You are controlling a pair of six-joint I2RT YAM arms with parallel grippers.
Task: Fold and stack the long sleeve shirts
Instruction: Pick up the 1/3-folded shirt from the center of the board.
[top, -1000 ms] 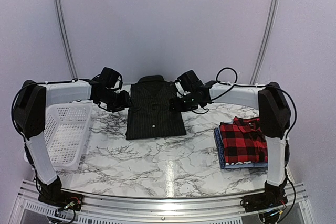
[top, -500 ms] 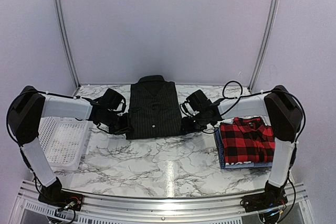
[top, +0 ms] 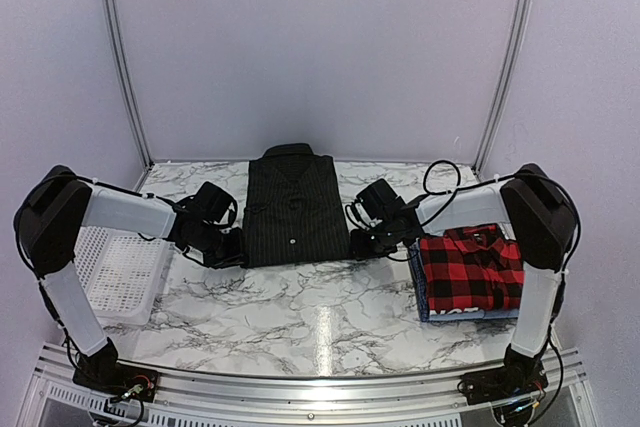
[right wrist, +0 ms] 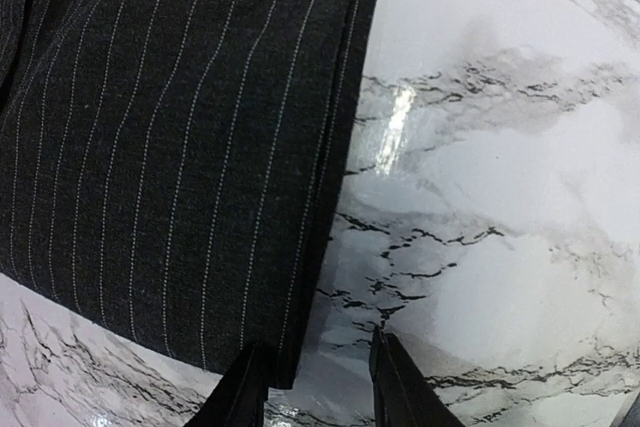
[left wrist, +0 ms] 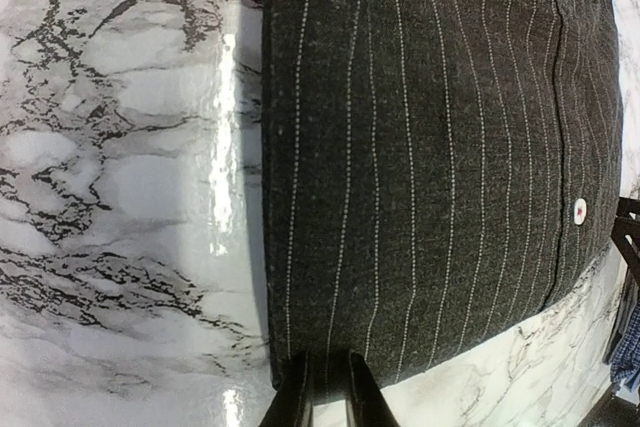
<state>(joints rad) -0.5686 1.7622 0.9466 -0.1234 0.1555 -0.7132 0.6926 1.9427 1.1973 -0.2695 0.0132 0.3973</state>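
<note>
Pinstriped shirt [top: 296,209] lengthwise toward far edge
My left gripper [left wrist: 325,365] pinches its near corner; right gripper [right wrist: 316,347], spread, straddles the other.

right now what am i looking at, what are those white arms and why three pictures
A robot: two white arms bolted to a marble table, each ending in a two-finger gripper. One picture looks down from above; the other two come from cameras on the wrists. On the table lie a black striped shirt, a red checked shirt on a blue one, and a basket. The left gripper is nearly closed at the black shirt's near corner, grip unclear; the right gripper straddles the other near corner, open.
</note>
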